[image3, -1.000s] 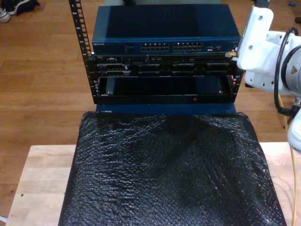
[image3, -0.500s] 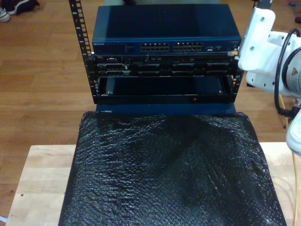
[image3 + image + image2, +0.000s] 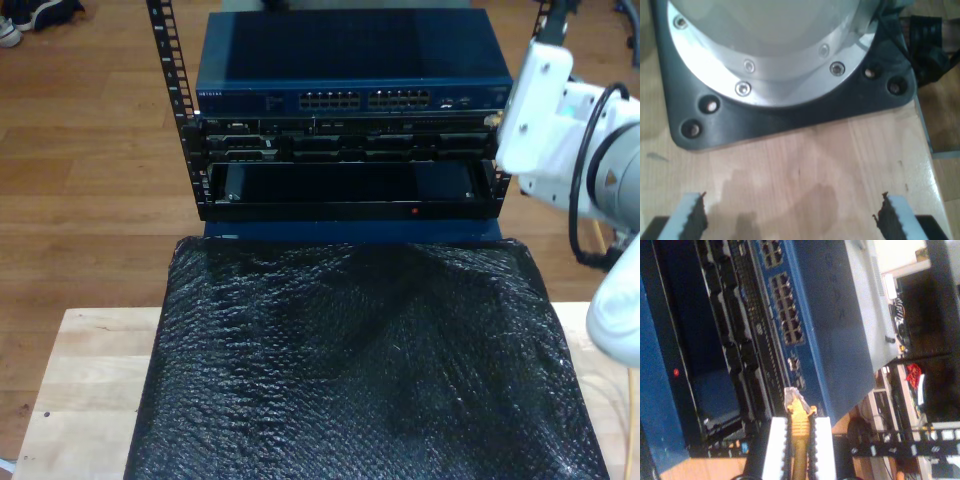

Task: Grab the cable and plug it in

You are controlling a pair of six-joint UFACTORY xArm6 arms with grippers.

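Second wrist view: my second gripper (image 3: 799,445) clamps the cable (image 3: 799,440), plug (image 3: 793,399) pointing at the blue switch (image 3: 825,315).
First wrist view: my first gripper (image 3: 790,217) spread wide above the wooden table (image 3: 805,170), near a black base plate (image 3: 790,117).
Exterior view: white arm (image 3: 560,130) at the exterior view's right, beside the rack (image 3: 340,170).

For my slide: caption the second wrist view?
My second hand holds the orange-yellow cable, plug aimed toward the blue switch.

A lab or networking workshop is suggested: a rack (image 3: 180,120) with a blue switch (image 3: 350,60) is stood beyond a wooden tabletop (image 3: 80,380).
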